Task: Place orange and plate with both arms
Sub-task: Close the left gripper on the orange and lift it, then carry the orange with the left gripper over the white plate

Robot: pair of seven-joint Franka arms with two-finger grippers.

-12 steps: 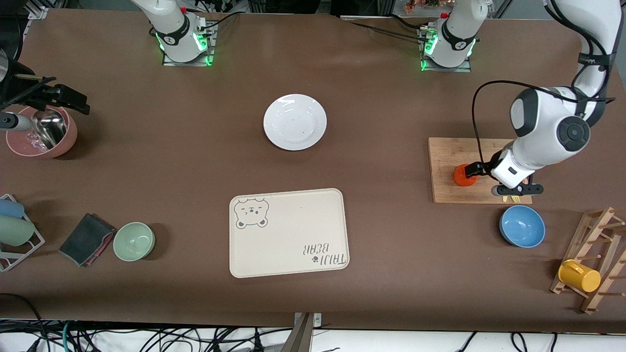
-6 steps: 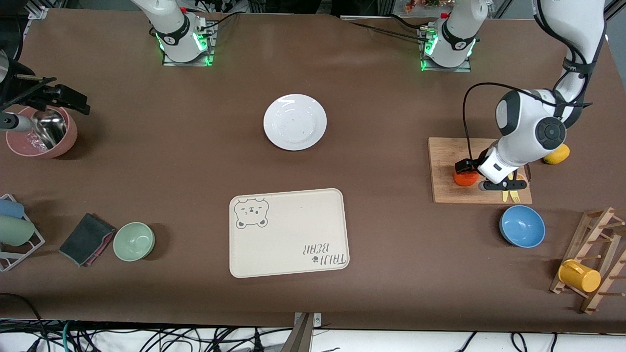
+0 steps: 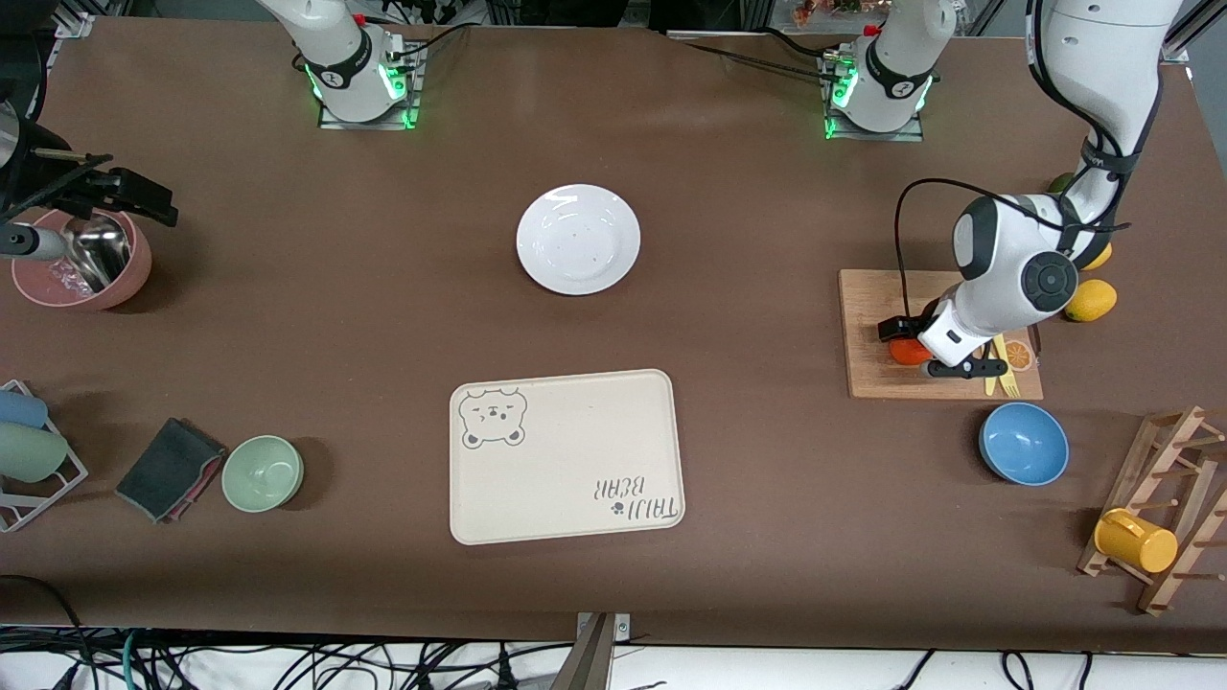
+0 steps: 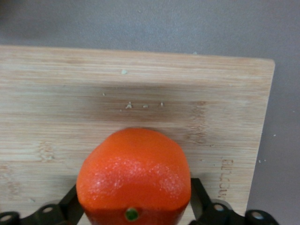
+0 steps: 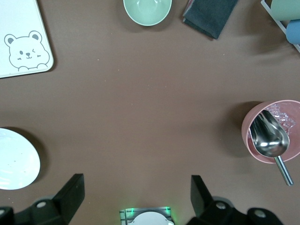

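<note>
Brown matting covers the counter (image 3: pixel 383 316), with loose cables hanging off its edge nearest the front camera.

Much of the left tool (image 3: pixel 911 347) is hidden in the front view under its own white wrist. The left wrist view shows its dark fingers (image 4: pixel 199 197) open on both sides of the orange (image 4: pixel 134 180), which they do not yet grip, over the wooden cutting board (image 4: pixel 56 103). Whether the fruit touches the board cannot be told. A yellow fork (image 3: pixel 1007 369) and an orange-slice print lie on the same board, partly under the arm. Two yellow fruits (image 3: pixel 1091 299) sit toward the left arm's end of the counter; one is mostly hidden by the arm.

The right tool (image 5: pixel 136 194) waits high over the right arm's end of the counter, its fingers spread wide with nothing between them. Below it stands a pink bowl (image 3: pixel 81 261) with a metal scoop (image 5: pixel 269 138).

The plate (image 3: pixel 578 239) lies bare in the middle, farther from the front camera than the cream bear tray (image 3: pixel 566 456). A blue bowl (image 3: pixel 1024 443) sits just nearer the camera than the board, beside a wooden rack (image 3: pixel 1165 508) with a yellow mug (image 3: pixel 1136 540). A green bowl (image 3: pixel 263 472) and a dark folded cloth (image 3: pixel 171 469) sit side by side. A wire rack at the frame edge is cut off.
</note>
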